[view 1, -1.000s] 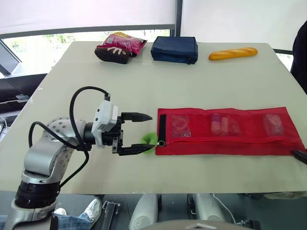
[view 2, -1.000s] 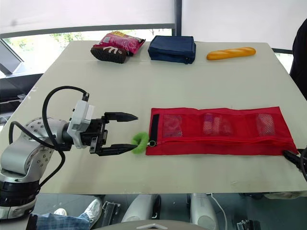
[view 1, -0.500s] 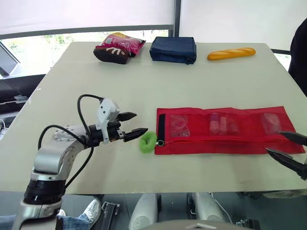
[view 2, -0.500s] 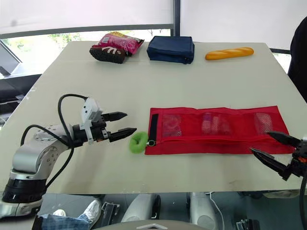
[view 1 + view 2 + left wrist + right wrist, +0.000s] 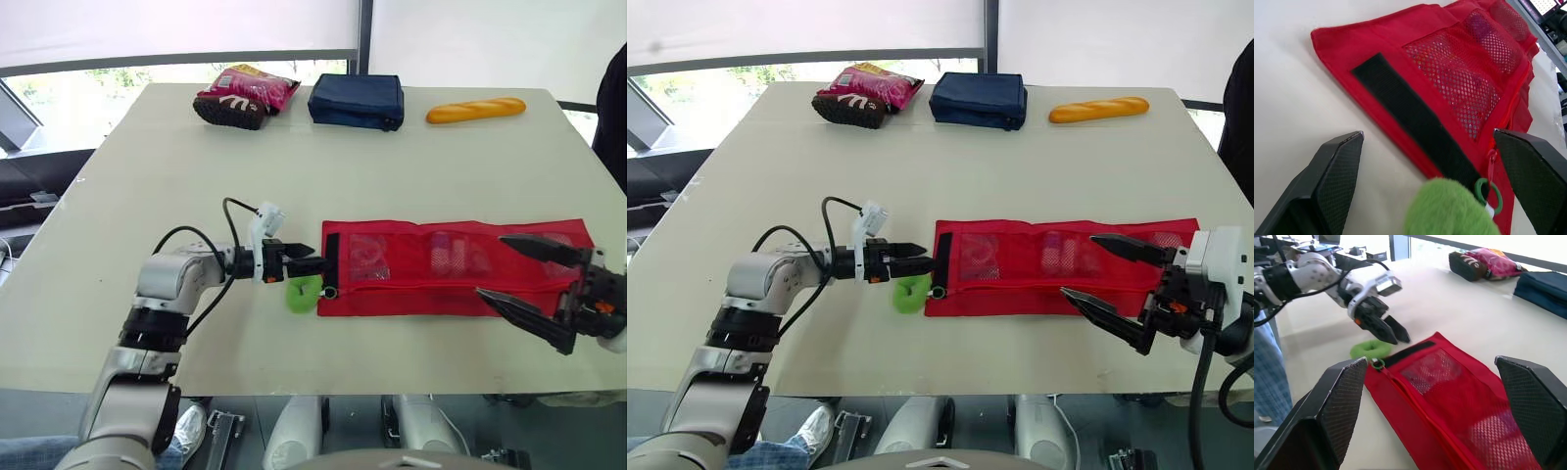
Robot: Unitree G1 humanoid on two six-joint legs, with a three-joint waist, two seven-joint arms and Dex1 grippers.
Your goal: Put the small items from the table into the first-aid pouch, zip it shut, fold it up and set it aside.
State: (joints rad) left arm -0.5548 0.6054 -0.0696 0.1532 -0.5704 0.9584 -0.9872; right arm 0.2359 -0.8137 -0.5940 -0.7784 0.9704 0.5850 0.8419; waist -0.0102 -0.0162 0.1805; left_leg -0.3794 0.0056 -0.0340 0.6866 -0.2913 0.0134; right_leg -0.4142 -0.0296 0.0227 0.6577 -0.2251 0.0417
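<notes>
Black fingers of the left hand (image 5: 310, 262) reach out level and parted, empty, tips at the black-strip end of the red mesh pouch (image 5: 441, 286), with its green fluffy zip ring (image 5: 304, 293) just beside them. The right hand (image 5: 490, 265) hangs splayed wide, empty, over the pouch's opposite end. Beyond both hands, across the pale counter (image 5: 294, 166), lie a snack bag (image 5: 245, 93), navy case (image 5: 356, 101) and bread loaf (image 5: 476, 109).
</notes>
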